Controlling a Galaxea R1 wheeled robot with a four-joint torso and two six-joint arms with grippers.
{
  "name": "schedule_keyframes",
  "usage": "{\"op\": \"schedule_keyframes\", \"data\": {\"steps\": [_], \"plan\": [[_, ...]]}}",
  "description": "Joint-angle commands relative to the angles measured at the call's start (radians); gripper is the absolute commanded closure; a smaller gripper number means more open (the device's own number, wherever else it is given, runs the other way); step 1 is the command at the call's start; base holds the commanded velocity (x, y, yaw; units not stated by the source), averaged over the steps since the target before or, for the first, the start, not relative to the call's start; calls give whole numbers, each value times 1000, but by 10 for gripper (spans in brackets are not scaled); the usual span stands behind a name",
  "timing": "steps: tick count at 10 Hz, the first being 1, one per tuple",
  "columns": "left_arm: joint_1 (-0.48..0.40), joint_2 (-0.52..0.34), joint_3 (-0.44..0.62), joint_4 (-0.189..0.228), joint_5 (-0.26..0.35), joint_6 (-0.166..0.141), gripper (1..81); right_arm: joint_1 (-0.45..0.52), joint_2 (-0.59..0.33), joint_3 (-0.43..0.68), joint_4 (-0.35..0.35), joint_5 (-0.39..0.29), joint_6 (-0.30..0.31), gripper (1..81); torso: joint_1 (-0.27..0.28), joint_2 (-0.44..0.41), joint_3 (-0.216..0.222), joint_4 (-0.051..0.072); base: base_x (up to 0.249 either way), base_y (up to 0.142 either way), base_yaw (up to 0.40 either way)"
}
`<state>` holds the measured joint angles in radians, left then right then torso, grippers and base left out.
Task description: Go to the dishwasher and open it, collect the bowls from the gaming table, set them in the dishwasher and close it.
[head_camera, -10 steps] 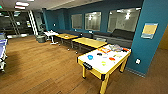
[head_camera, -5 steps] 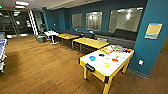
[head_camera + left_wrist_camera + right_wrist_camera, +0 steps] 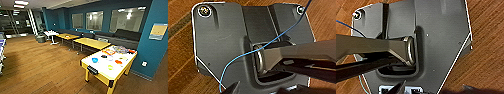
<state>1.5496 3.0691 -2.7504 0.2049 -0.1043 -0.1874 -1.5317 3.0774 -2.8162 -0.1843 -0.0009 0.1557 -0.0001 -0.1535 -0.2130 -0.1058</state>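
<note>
- Bowls sitting on the gaming table [image 3: 100, 65]: a blue bowl [image 3: 94, 60] toward the near-left part of the white tabletop, a black one [image 3: 103, 56] just beyond it, a green-yellow one [image 3: 110, 67] nearer the yellow rim, a red-orange one [image 3: 118, 62] and a yellowish one [image 3: 121, 58] further along.
- None lifted yet, judging by how they lie; collecting not yet begun.
- Also on the tabletop, at the end farthest from the blue bowl: a litter of colourful flat items [image 3: 117, 50], too blurred to name.
- Beyond the gaming table, along the teal wall: two wooden-topped tables [image 3: 91, 43], then a small white table [image 3: 51, 33] further off, with a dark bench [image 3: 125, 35] under the windows.
- Wooden floor [image 3: 42, 67] open on the side of the gaming table away from the wall.
- State of the jaws on both arms: cannot tell; wrist views give dark robot plate over floorboards, with a thin blue cable [image 3: 250, 51] crossing the left one.
- Nothing seen being carried.
- No way to judge from here whether the dishwasher stands open.
- Left to do, by this reading: gathering the bowls, loading, closing.
</note>
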Motion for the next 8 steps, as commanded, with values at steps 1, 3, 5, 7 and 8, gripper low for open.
{"op": "schedule_keyframes", "data": {"steps": [1, 3, 5, 7, 8], "plan": [[-38, 2, 3, 1, 51, 2, 10, 46, -3, 2, -6, -56, -4, 10, 0, 0, 0, 0, 167, 73, 0], [-38, 1, 3, 1, 51, 2, 10, 46, -3, 3, -6, -56, -4, 10, 0, 0, 0, 0, 176, 73, 0], [-38, 1, 3, -1, 51, 2, 10, 46, -3, 0, -6, -56, -4, 10, 0, 0, 0, 0, 186, 37, 0], [-38, 1, 3, -2, 49, 2, 10, 46, -3, 0, -6, -56, -4, 10, 0, 0, 0, 0, 195, 0, 0], [-38, 1, 3, -2, 49, 2, 10, 46, -3, 0, -6, -56, -4, 10, 0, 0, 0, 0, 197, 0, 0]]}}
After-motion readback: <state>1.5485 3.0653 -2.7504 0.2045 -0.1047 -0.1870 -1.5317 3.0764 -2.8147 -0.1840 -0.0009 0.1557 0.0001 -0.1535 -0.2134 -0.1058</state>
